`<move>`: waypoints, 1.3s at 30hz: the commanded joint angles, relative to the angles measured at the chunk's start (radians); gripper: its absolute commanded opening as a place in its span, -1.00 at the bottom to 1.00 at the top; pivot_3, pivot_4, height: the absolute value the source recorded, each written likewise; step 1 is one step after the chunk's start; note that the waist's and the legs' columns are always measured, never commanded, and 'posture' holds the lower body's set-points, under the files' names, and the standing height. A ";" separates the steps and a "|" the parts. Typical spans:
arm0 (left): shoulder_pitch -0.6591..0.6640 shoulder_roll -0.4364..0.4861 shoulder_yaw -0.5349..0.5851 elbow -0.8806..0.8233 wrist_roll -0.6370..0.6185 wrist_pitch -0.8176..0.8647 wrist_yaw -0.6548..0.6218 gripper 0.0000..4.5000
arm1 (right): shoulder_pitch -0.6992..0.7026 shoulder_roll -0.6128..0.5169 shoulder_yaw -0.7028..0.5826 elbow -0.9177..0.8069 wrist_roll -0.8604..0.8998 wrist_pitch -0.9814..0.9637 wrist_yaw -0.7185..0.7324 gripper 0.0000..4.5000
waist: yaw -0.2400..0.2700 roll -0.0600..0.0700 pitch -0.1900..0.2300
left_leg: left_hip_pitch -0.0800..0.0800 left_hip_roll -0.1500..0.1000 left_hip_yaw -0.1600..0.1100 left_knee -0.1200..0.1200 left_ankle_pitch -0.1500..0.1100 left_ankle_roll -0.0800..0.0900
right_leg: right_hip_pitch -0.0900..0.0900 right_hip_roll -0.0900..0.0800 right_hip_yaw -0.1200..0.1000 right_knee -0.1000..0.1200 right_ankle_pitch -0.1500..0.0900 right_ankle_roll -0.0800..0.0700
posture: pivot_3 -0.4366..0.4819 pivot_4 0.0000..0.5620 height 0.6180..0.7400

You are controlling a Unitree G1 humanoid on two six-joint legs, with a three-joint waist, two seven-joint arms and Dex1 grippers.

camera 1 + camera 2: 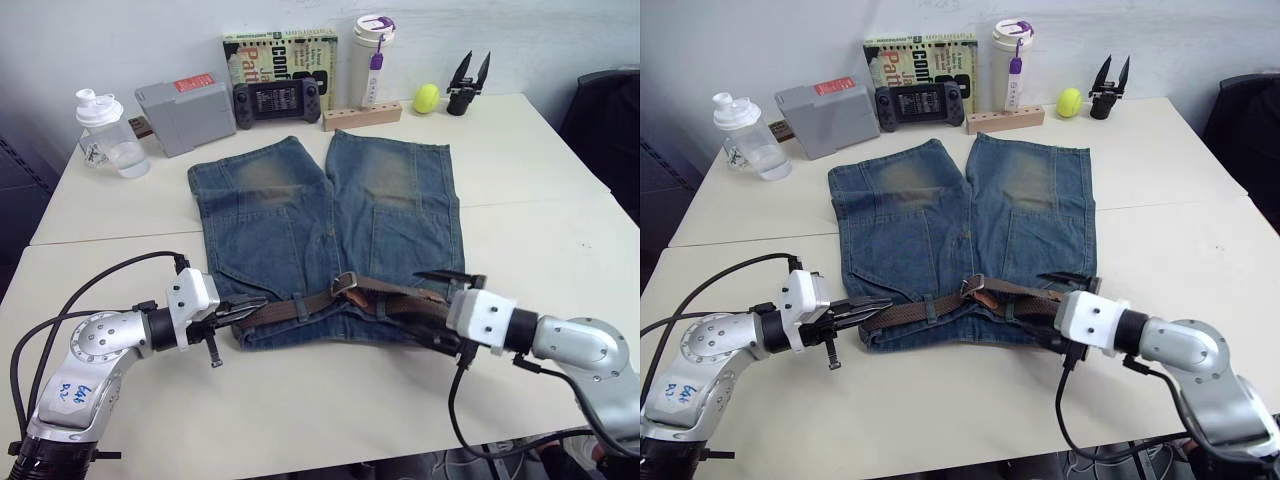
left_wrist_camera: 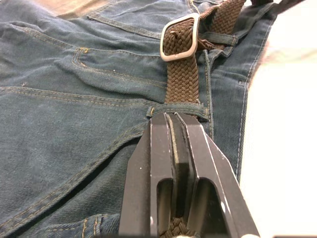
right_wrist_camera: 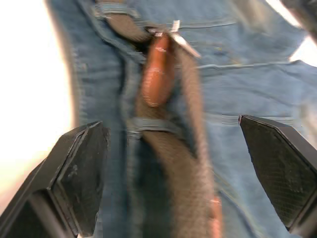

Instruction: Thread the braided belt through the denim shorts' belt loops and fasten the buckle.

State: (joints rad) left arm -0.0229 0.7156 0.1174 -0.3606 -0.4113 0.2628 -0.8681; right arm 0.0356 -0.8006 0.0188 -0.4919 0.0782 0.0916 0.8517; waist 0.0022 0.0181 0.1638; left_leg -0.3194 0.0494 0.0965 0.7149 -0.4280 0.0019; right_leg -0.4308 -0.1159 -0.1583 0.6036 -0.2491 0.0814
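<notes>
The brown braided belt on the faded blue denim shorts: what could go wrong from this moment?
1. The left gripper is shut on the brown braided belt just before a denim belt loop; a pull may bunch the faded blue denim shorts.
2. The right gripper is open around the belt, so that end is unheld and the silver metal buckle may shift.

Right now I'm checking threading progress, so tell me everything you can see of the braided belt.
The braided belt is a brown woven strap lying along the waistband of the denim shorts, well in from the table's near edge. It passes under a belt loop and through its silver buckle. A tan leather end lies by the buckle. The left hand is shut on the strap; the open right hand straddles it.
</notes>
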 commanded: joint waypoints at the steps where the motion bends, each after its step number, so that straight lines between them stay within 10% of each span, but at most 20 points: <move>1: 0.000 -0.005 0.028 -0.044 -0.016 0.001 0.015 -1.00 | 0.016 0.007 0.024 0.025 -0.083 -0.085 -0.040 0.99 | 0.000 0.000 0.000 | 0.000 0.000 0.000 0.000 0.000 0.000 | 0.000 0.000 0.000 0.000 0.000 0.000 | -0.05 -0.47 0.68; 6: -0.013 -0.006 0.025 -0.041 -0.011 0.006 0.024 -1.00 | 0.011 0.016 0.059 0.094 -0.196 -0.153 -0.104 0.88 | -0.002 0.000 0.000 | 0.000 0.000 0.001 0.000 0.000 0.000 | 0.000 0.000 0.000 0.000 0.000 0.000 | -0.05 -0.47 0.68; 17: -0.021 0.017 0.004 -0.045 0.026 -0.005 0.015 -1.00 | -0.019 0.066 0.096 0.149 -0.236 -0.105 -0.142 -0.81 | -0.003 0.000 0.000 | 0.000 0.000 0.002 0.000 0.000 0.000 | 0.000 0.000 0.000 -0.001 0.000 0.000 | -0.05 -0.47 0.68; 21: -0.016 0.015 0.007 -0.056 0.021 0.000 0.016 -1.00 | -0.021 0.070 0.106 0.154 -0.247 -0.108 -0.140 -0.81 | -0.003 -0.001 0.000 | 0.000 0.000 0.003 0.000 0.000 0.000 | 0.000 0.000 0.000 0.000 0.000 0.000 | -0.05 -0.47 0.68; 30: -0.003 0.020 -0.006 -0.065 -0.005 0.029 -0.007 0.38 | -0.023 0.082 0.125 0.150 -0.266 -0.108 -0.138 -0.81 | -0.004 -0.001 0.000 | 0.000 0.000 0.002 0.000 0.000 0.000 | 0.000 0.000 0.000 0.000 0.000 0.000 | -0.05 -0.47 0.68; 39: -0.052 0.047 -0.128 -0.003 0.295 -0.151 0.059 0.41 | -0.024 0.094 0.129 0.139 -0.266 -0.097 -0.136 -0.81 | -0.004 -0.001 0.000 | 0.000 0.000 0.006 0.000 0.000 -0.001 | 0.000 0.001 0.000 -0.001 0.000 0.000 | -0.05 -0.47 0.68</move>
State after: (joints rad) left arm -0.0555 0.7617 -0.0063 -0.3526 -0.1706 0.1511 -0.8404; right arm 0.0098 -0.7176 0.1270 -0.3419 -0.1853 -0.0157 0.7128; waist -0.0020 0.0176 0.1641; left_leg -0.3195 0.0498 0.1027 0.7146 -0.4282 0.0012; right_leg -0.4306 -0.1149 -0.1586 0.6029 -0.2492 0.0812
